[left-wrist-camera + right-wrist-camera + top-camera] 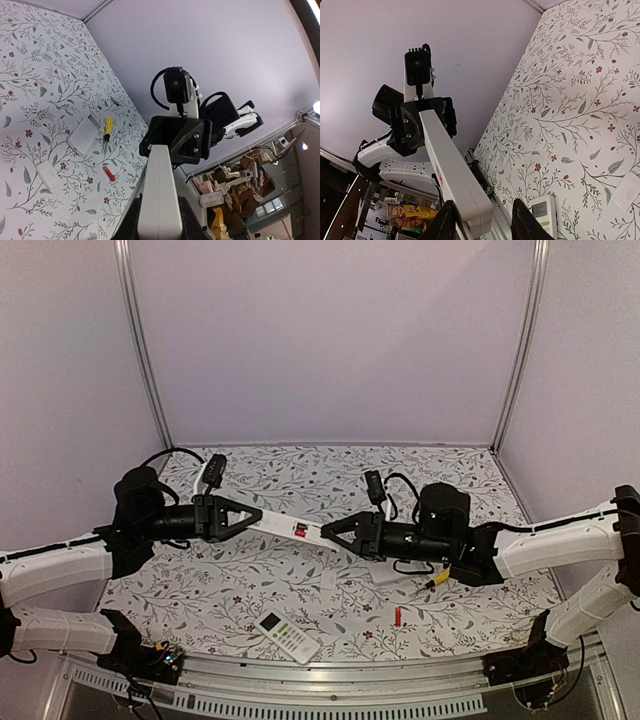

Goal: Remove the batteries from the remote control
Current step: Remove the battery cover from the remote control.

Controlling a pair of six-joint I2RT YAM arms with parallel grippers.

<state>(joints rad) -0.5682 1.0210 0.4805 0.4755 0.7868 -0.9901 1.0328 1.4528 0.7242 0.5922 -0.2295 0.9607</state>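
A long white remote control (285, 526) hangs above the table between both arms. My left gripper (252, 518) is shut on its left end, and in the left wrist view the remote (160, 200) sits tight between the fingers of that gripper (159, 197). My right gripper (330, 533) is open around the other end: the remote (450, 165) rests against one finger of that gripper (482, 205), with a gap to the other finger (520, 220). One red-orange battery (397, 616) (108, 173) lies on the table. The remote's battery bay is in view, with a red battery in it.
A yellow-handled screwdriver (438, 578) (107, 127) lies near the right arm. A second white remote with a display (288, 636) (542, 212) lies by the front rail. Two flat white pieces (328, 580) (395, 573) lie under the held remote.
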